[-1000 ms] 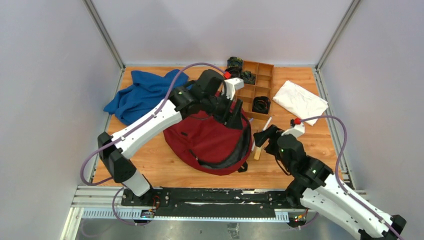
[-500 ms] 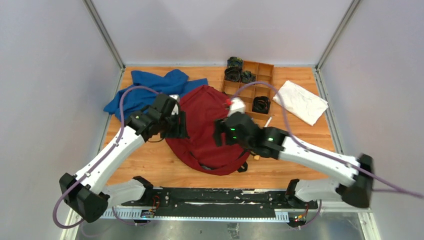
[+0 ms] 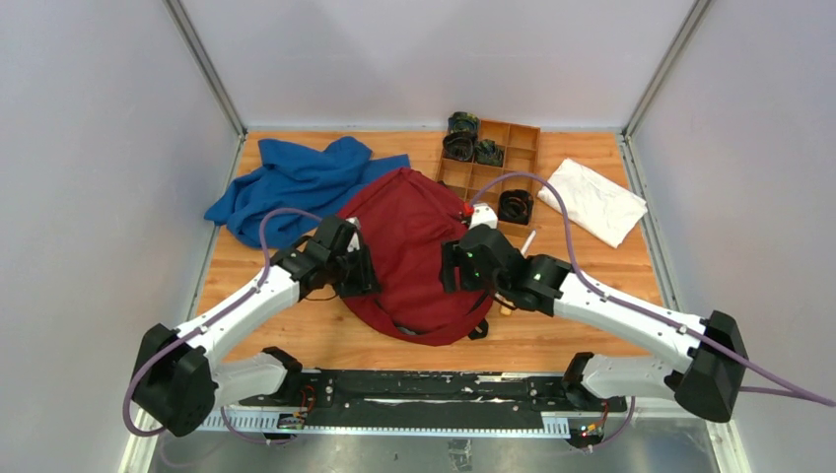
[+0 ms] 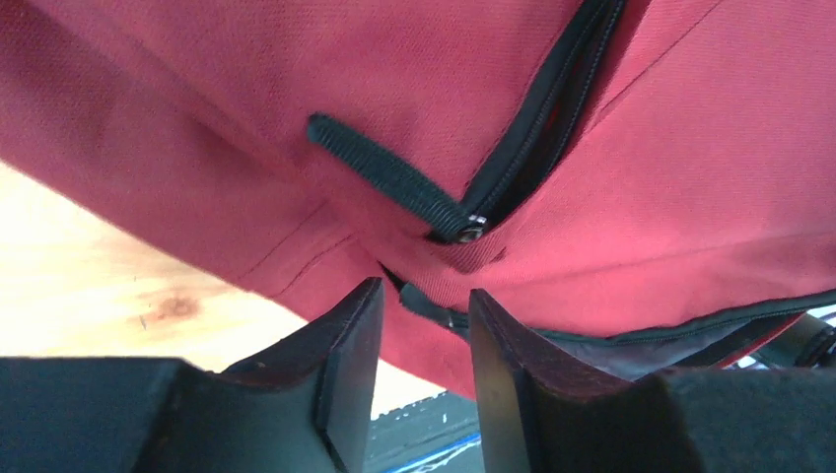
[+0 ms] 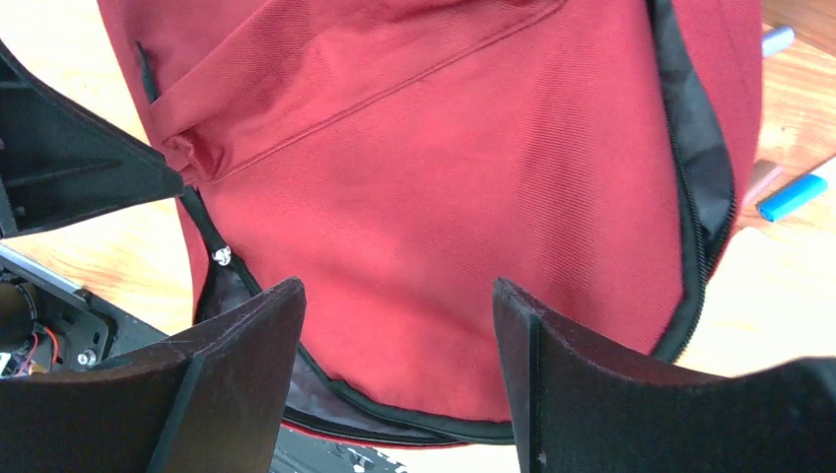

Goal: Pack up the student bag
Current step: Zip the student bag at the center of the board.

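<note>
– Left gripper [image 4: 424, 291] is partly open and closing, its tips either side of a small zip pull at the bag's near left edge, just below a black pull tab [image 4: 386, 177].
– And the right one?
– Right gripper [image 5: 394, 296] hangs over the bag's right half, jaws wide apart, nothing in them.
– So which step is this?
– Opening up, I'd say. Nothing looks packed (the lining [image 5: 690, 128] is dark, so I can't tell for sure). The left gripper reads as closing in on the zip pull, so the zip [image 5: 702, 286] can run.
– Next move, then?
– My guess: the left gripper has to close on the zip pull between its fingers and draw it along the track while the right stays about where it is. Small target on slack fabric; a miss grabs cloth instead.
– How does the bag look?
– Dark red, rounded, soft, lying flat on the table [image 3: 296, 330] between the two grippers, puckered near its left edge. Its black zip gapes along the near and right edges, showing dark lining. A blue cloth [image 3: 296, 182] lies beyond the bag's left side, a tray [image 3: 520, 158] beyond its far right.
</note>
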